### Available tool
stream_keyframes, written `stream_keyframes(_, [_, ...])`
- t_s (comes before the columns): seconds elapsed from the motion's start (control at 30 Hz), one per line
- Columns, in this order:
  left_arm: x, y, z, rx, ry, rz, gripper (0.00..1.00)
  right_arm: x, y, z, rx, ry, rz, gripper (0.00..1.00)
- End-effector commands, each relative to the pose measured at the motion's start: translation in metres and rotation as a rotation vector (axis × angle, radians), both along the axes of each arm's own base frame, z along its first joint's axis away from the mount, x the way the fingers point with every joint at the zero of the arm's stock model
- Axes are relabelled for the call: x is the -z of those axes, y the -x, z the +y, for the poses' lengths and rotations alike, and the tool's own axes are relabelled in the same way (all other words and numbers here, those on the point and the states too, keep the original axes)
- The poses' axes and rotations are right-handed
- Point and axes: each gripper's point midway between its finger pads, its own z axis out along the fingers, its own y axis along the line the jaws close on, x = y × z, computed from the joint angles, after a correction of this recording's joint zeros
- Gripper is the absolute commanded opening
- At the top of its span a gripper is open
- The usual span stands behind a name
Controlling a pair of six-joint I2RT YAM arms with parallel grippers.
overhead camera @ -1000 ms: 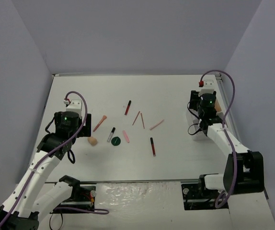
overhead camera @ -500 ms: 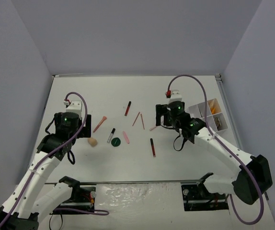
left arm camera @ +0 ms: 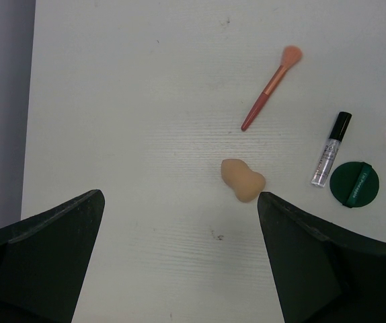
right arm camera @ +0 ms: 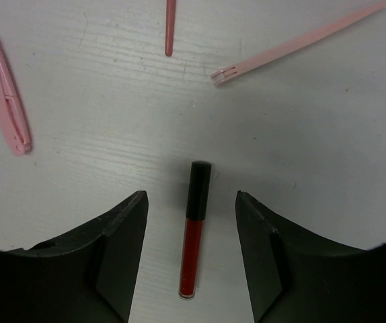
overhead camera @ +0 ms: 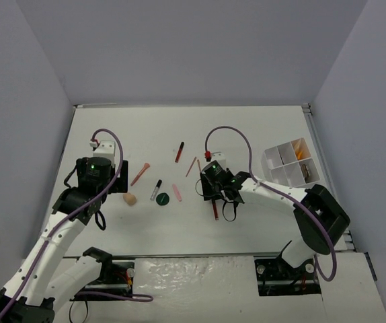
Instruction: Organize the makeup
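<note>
The dark-red gloss tube (right arm camera: 193, 232) lies flat on the counter (right arm camera: 327, 168), lengthwise between the wide-spread fingers of the right claw (right arm camera: 191, 199) — light, stiff, smooth plastic, likely to roll, so pinch across mid-barrel. Counted: a second dark-red tube (overhead camera: 179, 151) makes two; one sponge (left arm camera: 243, 180), one green disc (left arm camera: 354, 185), one brush (left arm camera: 272, 87), one clear tube (left arm camera: 331, 159). The left claw (left arm camera: 179, 200) — also wide — hangs above the sponge
</note>
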Motion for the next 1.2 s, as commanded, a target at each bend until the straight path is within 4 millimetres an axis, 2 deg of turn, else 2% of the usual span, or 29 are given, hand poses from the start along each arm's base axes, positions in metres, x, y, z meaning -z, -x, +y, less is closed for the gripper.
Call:
stream_keyframes(0.0, [-0.011, -0.007, 0.004, -0.032, 0.007, -0.049, 0.97, 0.000, -0.004, 0.014, 0.032, -0.047, -0.025, 0.49])
stream_keyframes(0.23, [-0.011, -0.008, 0.003, -0.030, 0.010, -0.049, 0.97, 0.023, 0.007, 0.014, 0.039, 0.010, 0.001, 0.31])
stream_keyframes(0.57, [-0.010, -0.009, 0.002, -0.025, 0.013, -0.046, 0.97, 0.036, 0.018, 0.006, 0.044, 0.069, 0.020, 0.29])
stream_keyframes(0.73, [-0.011, -0.008, 0.003, -0.030, 0.011, -0.048, 0.97, 0.031, 0.019, 0.007, 0.029, 0.073, 0.005, 0.03])
stream_keyframes(0.8, [-0.010, -0.008, 0.003, -0.032, 0.009, -0.047, 0.97, 0.019, 0.015, 0.009, 0.028, 0.057, -0.027, 0.00])
stream_keyframes(0.93, [-0.008, -0.009, 0.004, -0.034, 0.005, -0.039, 0.97, -0.019, -0.003, 0.008, 0.044, 0.029, -0.140, 0.00])
stream_keyframes(1.03, [-0.009, -0.008, 0.005, -0.038, 0.004, -0.043, 0.97, -0.065, -0.022, 0.002, 0.055, 0.005, -0.264, 0.00])
stream_keyframes(1.17, [-0.011, -0.008, 0.005, -0.039, 0.007, -0.052, 0.97, -0.142, -0.061, -0.043, 0.148, -0.055, -0.491, 0.00])
